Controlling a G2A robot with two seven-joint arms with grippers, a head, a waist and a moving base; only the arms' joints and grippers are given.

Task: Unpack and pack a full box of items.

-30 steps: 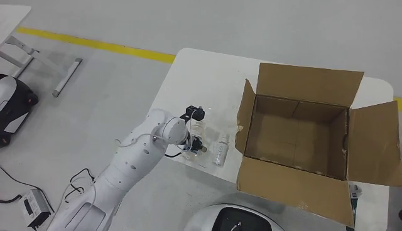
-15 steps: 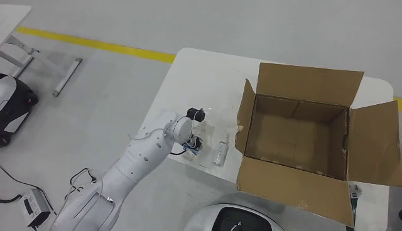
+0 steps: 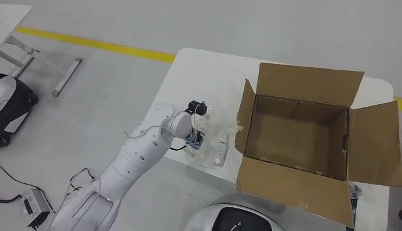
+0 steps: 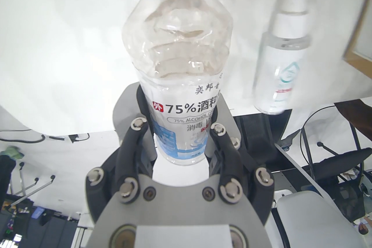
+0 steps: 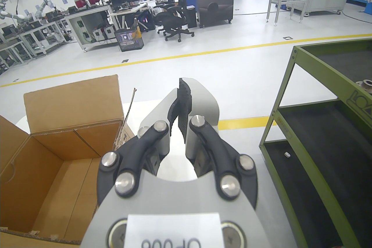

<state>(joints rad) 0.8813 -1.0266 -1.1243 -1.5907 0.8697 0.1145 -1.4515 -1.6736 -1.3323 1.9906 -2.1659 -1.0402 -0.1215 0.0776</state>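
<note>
My left gripper is shut on the lower, labelled part of a clear plastic bottle of liquid, its neck pointing away from the wrist. From above, that gripper and the bottle sit over the near left part of the white table. A small spray bottle lies on the table right beside them. The open cardboard box stands to the right, flaps spread, its inside bare. My right gripper is shut on nothing, beside the box.
A green metal cart with dark shelves stands close to my right gripper. The table's near edge runs just in front of the spray bottle. Free tabletop lies on the far side, left of the box.
My left arm's wrist has shifted a little toward the box and the far side, staying at the clear bottle. The spray bottle and the box have not moved.
</note>
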